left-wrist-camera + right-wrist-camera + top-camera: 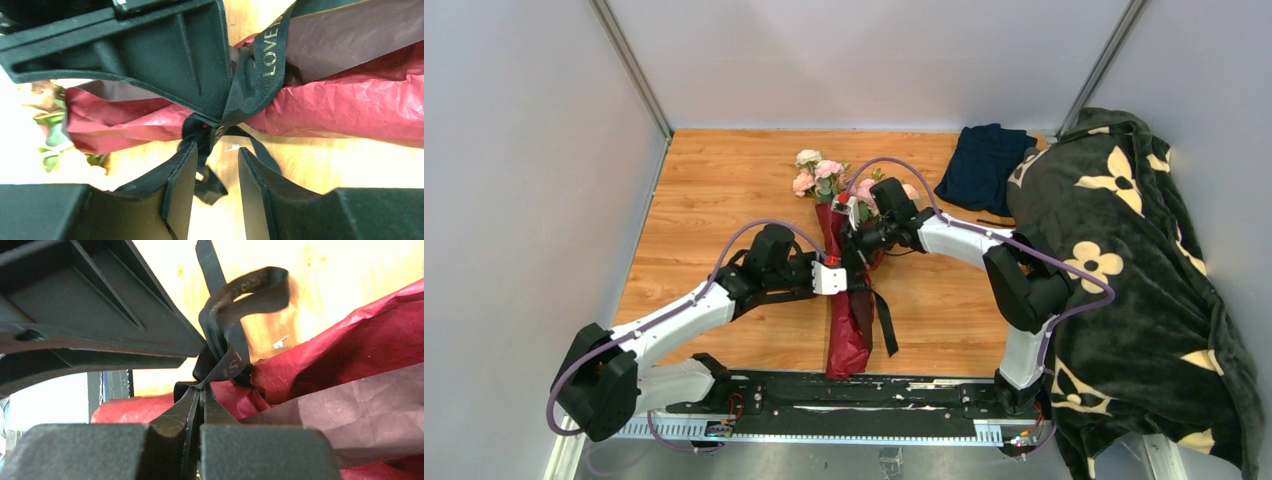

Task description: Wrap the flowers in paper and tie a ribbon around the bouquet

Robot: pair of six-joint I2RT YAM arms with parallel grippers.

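Ribbon-tying step: bouquet (848,338) lies mid-table. Right gripper (200,396) is clenched on ribbon (226,364) at the knot; left gripper (217,150) is unclenched, jaws straddling a tail. Next, probably: pinch the tail, pull tight.

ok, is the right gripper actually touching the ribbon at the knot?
Touching. The right wrist view shows the right gripper shut, its tips pinching the ribbon right at the knot, over the paper.

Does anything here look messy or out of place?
Only the big flowered blanket, dumped in a crumpled heap on the right. The bouquet lies tidy; its ribbon tails trail loose, and nothing looks torn or spilled.
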